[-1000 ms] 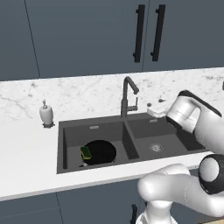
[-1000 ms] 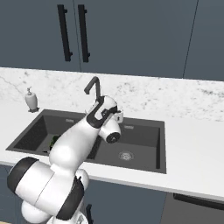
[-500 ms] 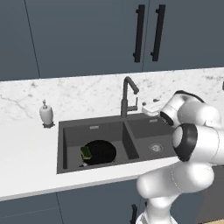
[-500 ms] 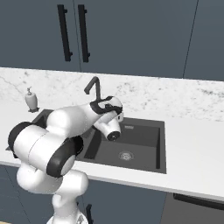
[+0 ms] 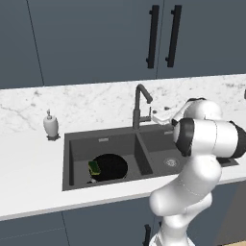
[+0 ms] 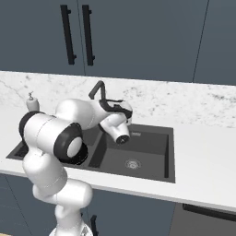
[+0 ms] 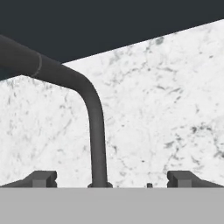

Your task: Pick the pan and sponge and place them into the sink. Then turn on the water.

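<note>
Black pan (image 5: 111, 166) holding green-yellow sponge (image 5: 93, 167) lies in sink (image 5: 72, 158); gripper (image 7: 112, 178) spread wide, grasping nothing

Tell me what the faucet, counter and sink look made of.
Faucet: looks like dark matte metal, an even charcoal tube with no glare. Counter: smooth stone-like slab, plain white with no veining. Sink: dark grey, flat and matte, maybe composite or coated metal; the render leaves that open.

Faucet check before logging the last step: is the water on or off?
Off: no stream falls from the faucet spout into the sink, and the open gripper is beside it.
</note>
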